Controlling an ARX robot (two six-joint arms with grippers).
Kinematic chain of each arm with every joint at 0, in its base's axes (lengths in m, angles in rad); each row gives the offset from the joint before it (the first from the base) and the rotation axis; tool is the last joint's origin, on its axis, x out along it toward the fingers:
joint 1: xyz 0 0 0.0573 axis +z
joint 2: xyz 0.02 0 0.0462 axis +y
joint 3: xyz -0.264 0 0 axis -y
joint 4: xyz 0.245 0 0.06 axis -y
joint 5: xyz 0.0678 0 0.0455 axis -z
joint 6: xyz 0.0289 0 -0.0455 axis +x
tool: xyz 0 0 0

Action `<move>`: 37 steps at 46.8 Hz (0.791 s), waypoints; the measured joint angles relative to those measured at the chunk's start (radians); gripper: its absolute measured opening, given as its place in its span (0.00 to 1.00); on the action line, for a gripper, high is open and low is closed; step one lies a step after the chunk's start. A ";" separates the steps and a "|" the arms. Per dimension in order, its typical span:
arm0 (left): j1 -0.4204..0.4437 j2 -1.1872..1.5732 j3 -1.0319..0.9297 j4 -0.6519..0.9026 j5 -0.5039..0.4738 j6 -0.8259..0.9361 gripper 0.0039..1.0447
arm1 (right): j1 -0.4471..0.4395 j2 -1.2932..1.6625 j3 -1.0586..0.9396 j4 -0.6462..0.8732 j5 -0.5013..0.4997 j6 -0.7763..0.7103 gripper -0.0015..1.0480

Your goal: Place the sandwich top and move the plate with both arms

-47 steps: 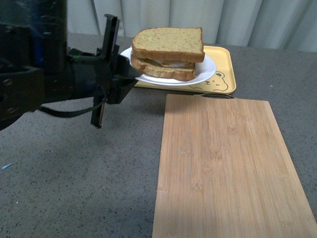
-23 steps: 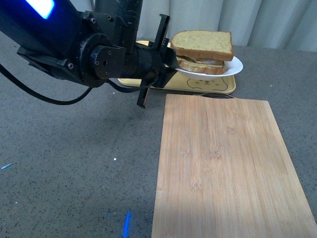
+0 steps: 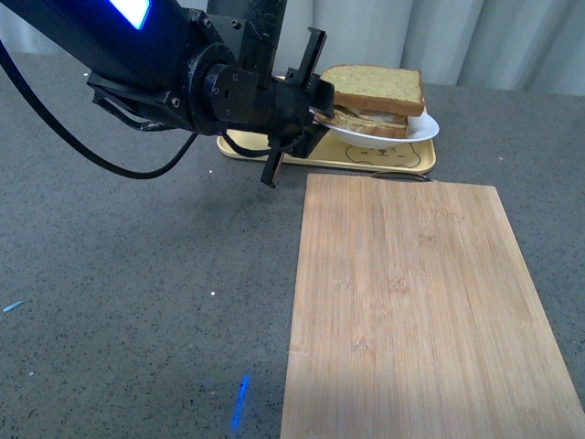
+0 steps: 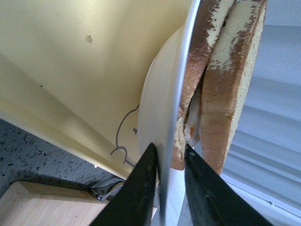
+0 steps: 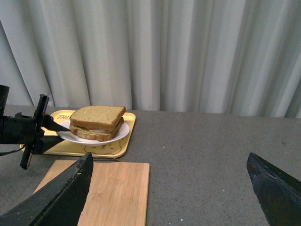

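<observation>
While the left gripper (image 3: 317,112) is closed on the rim of the plate (image 3: 416,133), at the plate's 9 o'clock side in the front view, the plate hangs over the yellow tray (image 3: 402,157). In the left wrist view the two dark fingers (image 4: 143,188) pinch the thin white rim from both sides. This view also shows the underside of the plate apart from the tray surface with its bear drawing.

The sandwich top (image 3: 375,89) lies flat on the plate, on a lower slice, with something pale between the two. Its brown crust lines up quite well with the slice under it.

A wooden cutting board (image 3: 411,302) lies on the grey desk (image 3: 137,302), at 6 o'clock from the tray and just beside it. Nothing lies on the board.

The right gripper (image 5: 168,157) is open, with its two fingers wide apart. It is well apart from the plate, which stands at about 10 o'clock in the right wrist view. A pale curtain (image 5: 188,47) hangs behind the desk.
</observation>
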 joint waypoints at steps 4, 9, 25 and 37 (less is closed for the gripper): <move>0.000 -0.013 -0.025 0.003 0.000 0.000 0.37 | 0.000 0.000 0.000 0.000 0.000 0.000 0.91; 0.000 -0.069 -0.105 0.009 -0.001 0.030 0.59 | 0.000 0.000 0.000 0.000 0.000 0.000 0.91; -0.010 -0.298 -0.419 0.425 -0.380 0.546 0.81 | 0.000 0.000 0.000 0.000 0.000 0.000 0.91; 0.115 -0.615 -0.965 0.874 -0.504 1.301 0.32 | 0.000 0.000 0.000 0.000 0.000 0.000 0.91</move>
